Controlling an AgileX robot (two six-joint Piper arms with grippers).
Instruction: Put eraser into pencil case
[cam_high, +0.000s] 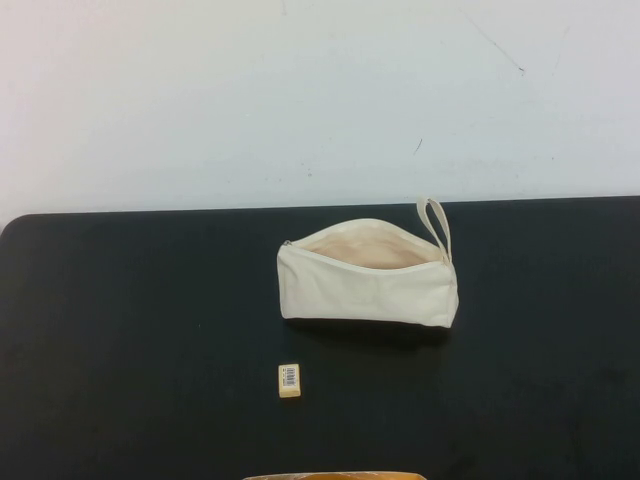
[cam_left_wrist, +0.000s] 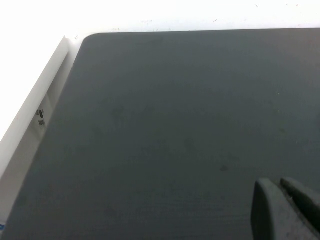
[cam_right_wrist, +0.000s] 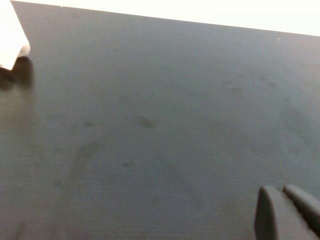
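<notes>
1. High view: a black table (cam_high: 120, 330) is standing before a white wall (cam_high: 300, 90). The eraser (cam_high: 289, 380) is lying near the front edge, label up, apart from the pencil case (cam_high: 368, 285) behind it. The case is gaping unzipped, beige lining showing, nothing visible inside. No arm is showing here.
2. Left wrist view: the left gripper (cam_left_wrist: 284, 210) is hovering over bare tabletop, fingers together.
3. Right wrist view: the right gripper (cam_right_wrist: 286, 212) is likewise hovering closed, with a corner of the case at the frame's edge.
4. Judgement: the pick is not yet begun; the fingers need parting and squaring to the eraser's short sides.
</notes>
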